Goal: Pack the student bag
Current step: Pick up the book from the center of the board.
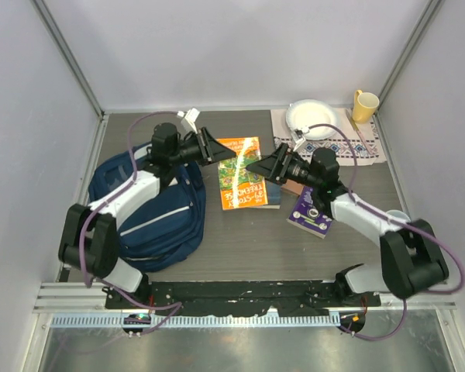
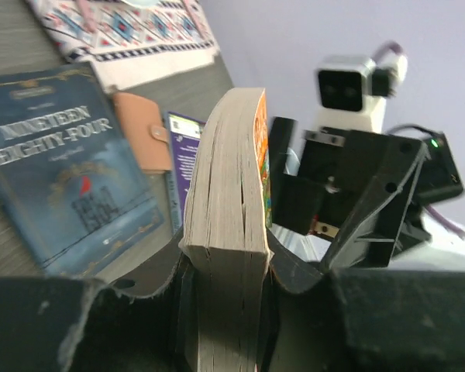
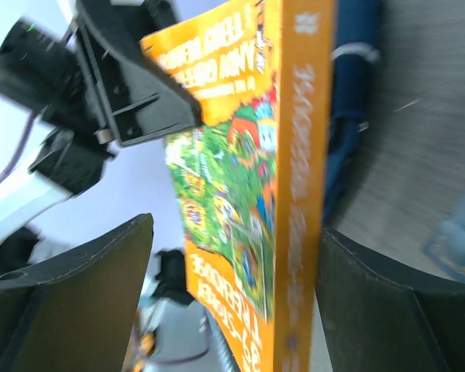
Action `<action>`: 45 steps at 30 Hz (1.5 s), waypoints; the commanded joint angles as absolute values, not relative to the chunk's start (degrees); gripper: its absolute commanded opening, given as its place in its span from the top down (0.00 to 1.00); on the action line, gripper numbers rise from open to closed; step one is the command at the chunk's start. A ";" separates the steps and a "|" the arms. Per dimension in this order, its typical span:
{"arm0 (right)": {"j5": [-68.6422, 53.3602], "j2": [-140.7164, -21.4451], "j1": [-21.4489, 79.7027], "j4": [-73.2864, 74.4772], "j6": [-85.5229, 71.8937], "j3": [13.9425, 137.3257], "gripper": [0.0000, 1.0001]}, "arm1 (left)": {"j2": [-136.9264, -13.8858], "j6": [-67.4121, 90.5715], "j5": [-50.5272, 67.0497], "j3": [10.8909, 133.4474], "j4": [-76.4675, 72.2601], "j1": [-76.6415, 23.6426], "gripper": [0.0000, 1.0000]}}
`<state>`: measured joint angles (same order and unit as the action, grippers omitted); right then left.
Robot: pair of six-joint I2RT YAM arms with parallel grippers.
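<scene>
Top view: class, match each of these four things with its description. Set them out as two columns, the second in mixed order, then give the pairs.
Column A
1. bag
2. orange book
3. plate
4. mug

Column B
a. yellow, far right corner
b. gripped in the left hand
c. white, on the patterned cloth
d. navy, on the left side

Pairs: 1-d, 2-b, 3-c, 4-a

A grey wood-grain tabletop (image 1: 240, 244) is enclosed on its far, left and right edges by plain pale walls (image 1: 240, 46). Metal posts (image 1: 71, 60) are set at the far corners.
</scene>
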<state>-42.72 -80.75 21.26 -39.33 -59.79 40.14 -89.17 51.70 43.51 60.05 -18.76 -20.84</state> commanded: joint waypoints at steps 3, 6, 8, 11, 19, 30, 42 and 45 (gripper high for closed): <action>-20.05 -65.68 21.18 -13.36 -44.90 37.89 0.14 | -75.61 54.22 24.10 55.47 -20.12 -17.32 1.00; -19.17 -62.59 21.97 -17.13 -50.17 33.67 0.13 | -72.69 59.31 17.07 52.04 -24.33 -17.31 1.00; -18.03 -61.88 23.99 -20.46 -51.76 31.65 0.13 | -71.37 62.74 15.56 49.49 -29.41 -17.31 1.00; -16.96 -62.14 27.40 -24.06 -54.75 31.38 0.12 | -70.49 68.63 14.16 46.59 -35.66 -17.31 1.00; -16.00 -67.14 32.69 -41.03 -63.62 31.02 0.12 | -66.98 70.31 11.60 43.16 -36.91 -17.58 1.00; -12.83 -74.18 34.10 -48.42 -69.17 33.31 0.11 | -65.04 73.38 10.81 40.61 -39.55 -18.54 1.00; -11.78 -81.74 36.91 -60.81 -74.44 36.39 0.28 | -66.53 73.83 10.02 39.11 -42.27 -18.81 1.00; -10.28 -81.21 37.26 -61.00 -74.62 35.33 0.37 | -67.06 74.09 10.02 38.76 -42.71 -18.90 1.00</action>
